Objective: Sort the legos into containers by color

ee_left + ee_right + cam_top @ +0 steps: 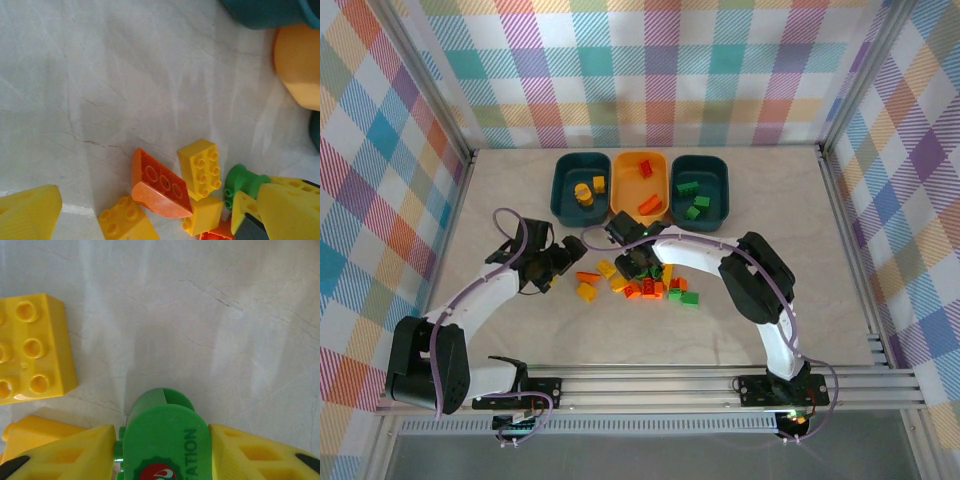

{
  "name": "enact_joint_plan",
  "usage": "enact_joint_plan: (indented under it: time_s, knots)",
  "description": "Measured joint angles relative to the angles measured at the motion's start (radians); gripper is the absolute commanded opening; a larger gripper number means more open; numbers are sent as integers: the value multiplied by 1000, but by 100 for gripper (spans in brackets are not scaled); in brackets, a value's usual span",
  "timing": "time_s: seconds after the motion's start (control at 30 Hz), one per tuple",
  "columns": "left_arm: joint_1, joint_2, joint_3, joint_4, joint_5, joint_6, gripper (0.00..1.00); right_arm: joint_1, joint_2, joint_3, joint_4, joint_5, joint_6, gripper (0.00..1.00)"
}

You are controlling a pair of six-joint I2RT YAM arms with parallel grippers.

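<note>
Green piece (165,440) in my right gripper (161,432) carries printed lettering, "ATION" being all I can read, beside a red-and-white badge. Both yellow fingers (65,455) press its sides, so the jaws are partly closed around it, low over the table (800,280) and near a studded yellow brick (30,347). Loose legos (640,285) in yellow, red-orange and green lie heaped mid-table, just near of the tubs. At far centre, the left teal tub (558,185) holds yellow bricks, the orange tub (628,185) red-orange ones and the right teal tub (718,175) green ones. My right arm (760,290) arcs in from the near right, elbow out. My left arm (470,300) bends in from the near left, with the left gripper (150,205) spread wide, holding nothing, at the heap's left edge.
</note>
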Motion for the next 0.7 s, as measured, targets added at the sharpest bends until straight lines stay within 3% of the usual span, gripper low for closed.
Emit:
enact_joint_plan:
  time_s: [0.2, 0.33, 0.43, 0.7]
  knots:
    - [0, -3, 13, 0, 28, 21, 100, -3, 36, 6, -19, 5, 20, 59]
    - [0, -32, 6, 4, 52, 21, 100, -5, 37, 18, -31, 8, 37, 40]
    - [0, -53, 0, 8, 66, 21, 100, -5, 35, 20, -30, 16, 53, 34]
    - [0, -65, -10, 8, 93, 21, 100, -17, -27, 20, -10, 35, 80, 32]
